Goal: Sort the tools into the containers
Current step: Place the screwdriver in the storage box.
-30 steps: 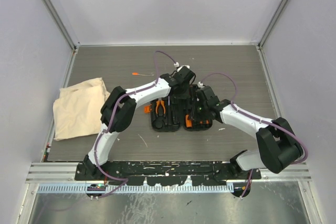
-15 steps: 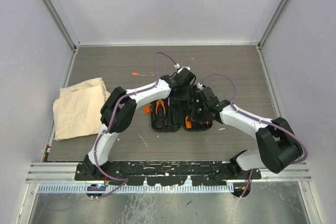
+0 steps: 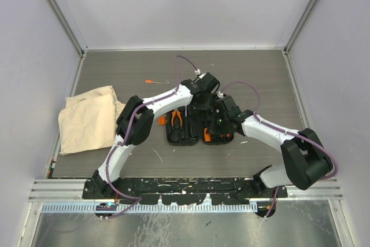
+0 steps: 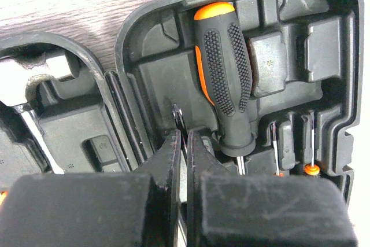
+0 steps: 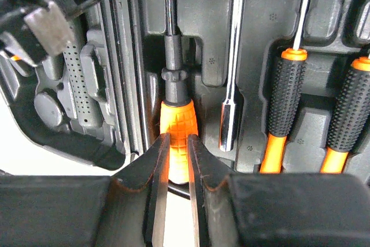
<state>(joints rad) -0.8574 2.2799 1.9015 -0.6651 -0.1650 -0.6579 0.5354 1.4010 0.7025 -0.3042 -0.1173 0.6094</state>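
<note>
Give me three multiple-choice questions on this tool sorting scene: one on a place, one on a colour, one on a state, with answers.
1. Seen from above, where is the cloth bag relative to the tool case?
A. right of it
B. left of it
C. inside it

2. The driver pinched in the right claw has a grip coloured:
A. blue
B. green
C. orange

3. The tool case is:
A. open
B. latched shut
C. upside down

Answers:
1. B: the top view shows the bag well to the left of the case.
2. C: the right wrist view shows orange in the claw.
3. A: both halves lie spread with their insides showing.
</note>
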